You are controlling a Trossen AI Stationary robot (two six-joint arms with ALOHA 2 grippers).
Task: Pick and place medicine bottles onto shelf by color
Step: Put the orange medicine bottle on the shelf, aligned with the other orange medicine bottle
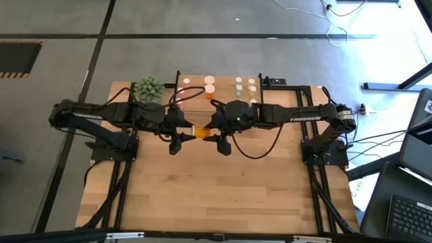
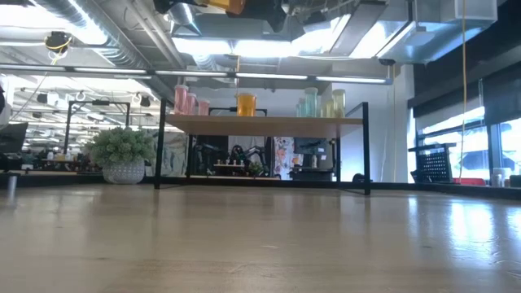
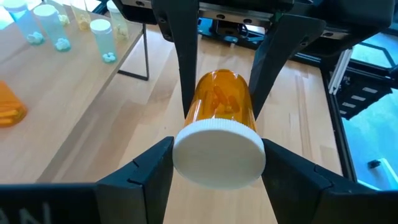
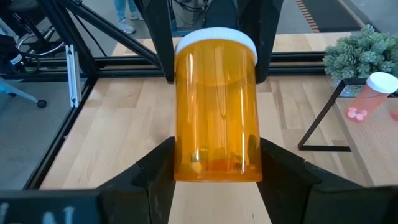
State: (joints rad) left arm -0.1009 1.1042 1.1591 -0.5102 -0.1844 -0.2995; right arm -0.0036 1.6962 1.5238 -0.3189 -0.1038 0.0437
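Both grippers clamp one orange bottle (image 1: 200,132) at table centre: left gripper (image 1: 181,133) from 9 o'clock on its cap, right gripper (image 1: 217,133) from 3 o'clock on its base.

From above we look straight down on the table (image 1: 216,196). Low down, we look across it. Both wrist cameras see one orange bottle (image 3: 221,130) very close.

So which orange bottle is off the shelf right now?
The big orange bottle, held in mid-air between left gripper and right gripper; the other two orange bottles stand on the shelf.
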